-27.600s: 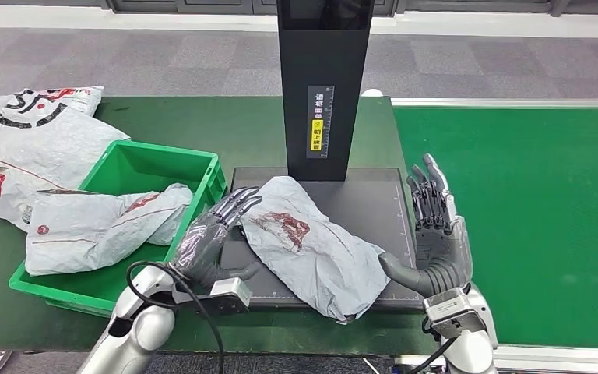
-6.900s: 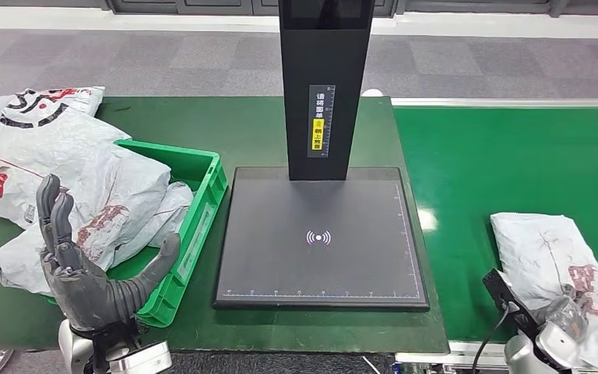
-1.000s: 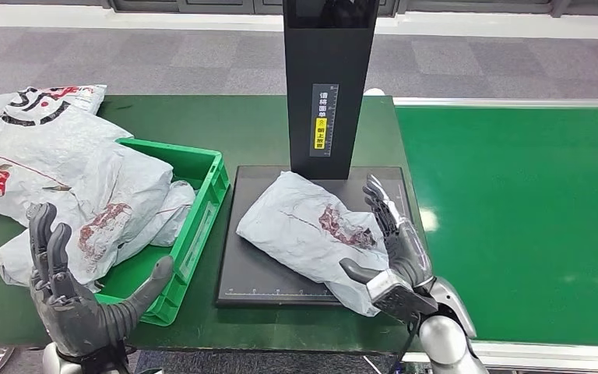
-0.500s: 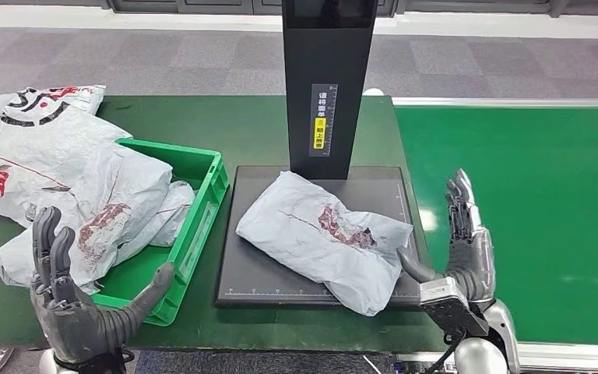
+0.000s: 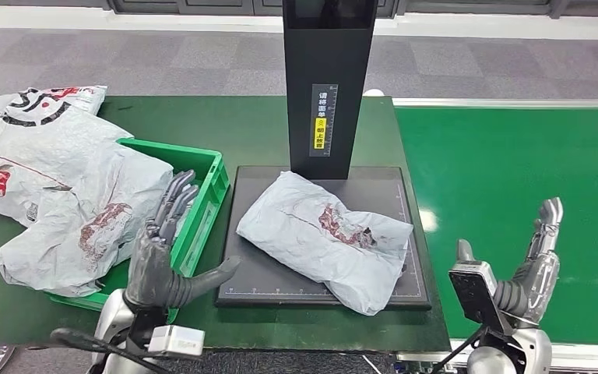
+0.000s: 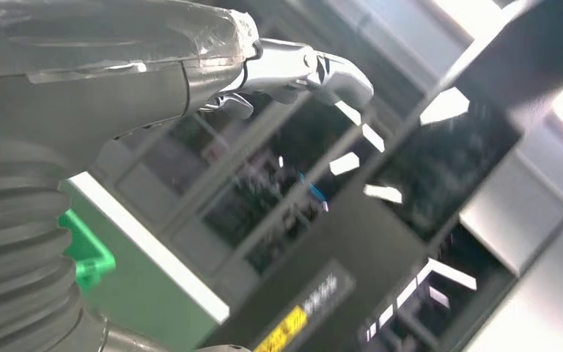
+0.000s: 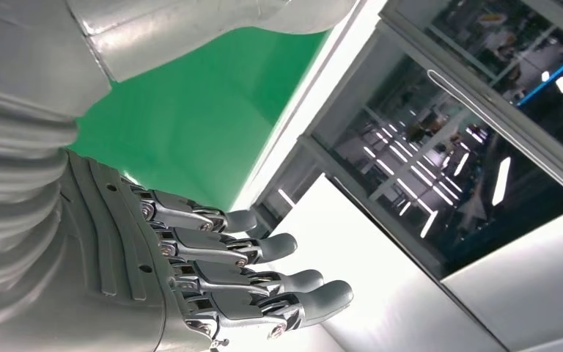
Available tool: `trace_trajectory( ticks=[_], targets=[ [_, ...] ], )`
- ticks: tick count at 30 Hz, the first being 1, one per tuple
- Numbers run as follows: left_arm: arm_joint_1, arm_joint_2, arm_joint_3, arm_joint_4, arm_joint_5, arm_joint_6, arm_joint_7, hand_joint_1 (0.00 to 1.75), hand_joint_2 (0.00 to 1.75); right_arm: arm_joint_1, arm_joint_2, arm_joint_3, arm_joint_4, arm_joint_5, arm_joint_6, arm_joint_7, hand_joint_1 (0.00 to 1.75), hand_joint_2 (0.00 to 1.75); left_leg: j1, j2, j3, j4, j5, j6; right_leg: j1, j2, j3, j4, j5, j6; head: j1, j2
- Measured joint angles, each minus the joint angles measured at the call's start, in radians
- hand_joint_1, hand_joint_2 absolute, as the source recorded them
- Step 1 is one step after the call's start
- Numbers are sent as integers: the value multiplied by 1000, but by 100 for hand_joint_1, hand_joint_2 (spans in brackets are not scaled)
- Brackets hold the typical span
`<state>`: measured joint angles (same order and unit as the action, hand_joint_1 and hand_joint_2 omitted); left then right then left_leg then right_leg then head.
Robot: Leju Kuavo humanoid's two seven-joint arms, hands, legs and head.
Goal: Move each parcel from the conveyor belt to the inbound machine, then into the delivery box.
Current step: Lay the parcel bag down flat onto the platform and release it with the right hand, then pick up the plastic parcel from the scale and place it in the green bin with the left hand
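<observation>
1 grey parcel (image 5: 325,239) lies on the black machine (image 5: 318,234). Left hand (image 5: 165,249), spread and holding nothing, is left of the machine; right hand (image 5: 531,269), spread and holding nothing, is right of it.

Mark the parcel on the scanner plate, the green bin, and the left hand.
parcel (image 5: 323,238): head view, middle of the grey bag.
green bin (image 5: 206,204): head view, its right wall.
left hand (image 5: 160,257): head view, its palm.

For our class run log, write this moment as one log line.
stage: scanning | parcel: lying on scanner plate, untouched | left hand: open beside bin | right hand: open over belt
</observation>
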<state>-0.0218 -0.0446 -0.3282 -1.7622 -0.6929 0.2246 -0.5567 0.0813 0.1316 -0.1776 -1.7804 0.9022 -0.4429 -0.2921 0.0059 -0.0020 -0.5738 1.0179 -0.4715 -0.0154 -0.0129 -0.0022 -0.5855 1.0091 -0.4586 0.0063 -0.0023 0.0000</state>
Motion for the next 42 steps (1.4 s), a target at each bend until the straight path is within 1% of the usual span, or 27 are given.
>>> trace_trajectory(
  ticks=[3,7,10,14,16,19,24,26,29,36,42],
  targets=[
    [-38,-3,-13,54,3,-8,2,0,175,-1,0,-1,17,4,0,2,0,175,0,0,0,0,0,0,0,1,0,0,0,0,0,0],
    [-69,-3,-27,100,3,-27,7,0,175,-7,0,-1,35,6,1,8,0,175,0,0,0,0,0,0,0,1,-1,0,0,0,0,0],
    [-111,-4,-47,162,-10,-68,19,0,175,-22,0,-1,60,9,9,17,0,175,0,0,0,0,0,0,0,1,0,0,0,0,0,0],
    [-193,-6,-94,297,-95,-137,52,0,175,-46,0,-1,95,24,18,24,0,175,-1,0,0,0,1,1,-1,0,0,0,1,1,0,0],
    [-245,-6,-130,378,-150,-179,75,0,175,-61,0,-1,111,31,23,26,0,175,-1,0,0,0,1,1,-1,1,-1,0,1,1,0,0],
    [-341,1,-208,527,-202,-243,90,0,175,-81,0,-1,138,33,26,24,0,175,-1,0,0,0,2,1,-1,1,0,0,2,1,0,0],
    [-517,23,-357,776,-206,-331,54,0,175,-100,0,-1,172,17,26,8,0,175,-1,0,0,0,3,1,-1,1,-1,0,3,1,0,0],
    [-573,27,-408,845,-201,-355,45,0,175,-106,0,-1,181,14,28,3,0,175,-1,0,0,0,3,1,-1,1,-1,0,3,1,0,0],
    [-635,30,-465,918,-192,-373,41,0,175,-113,0,-1,191,11,30,-3,0,175,-1,0,-1,0,3,1,-1,1,-1,0,3,1,0,0],
    [-720,31,-567,1027,-187,-401,45,0,175,-124,0,-1,212,-1,34,-15,0,175,-1,0,-1,0,3,1,-1,1,-1,0,3,1,0,0],
    [-754,27,-611,1072,-186,-414,49,0,175,-132,-1,-1,229,-8,38,-22,0,175,-1,0,-1,0,3,1,-1,1,-1,0,3,1,0,0]
  ],
)
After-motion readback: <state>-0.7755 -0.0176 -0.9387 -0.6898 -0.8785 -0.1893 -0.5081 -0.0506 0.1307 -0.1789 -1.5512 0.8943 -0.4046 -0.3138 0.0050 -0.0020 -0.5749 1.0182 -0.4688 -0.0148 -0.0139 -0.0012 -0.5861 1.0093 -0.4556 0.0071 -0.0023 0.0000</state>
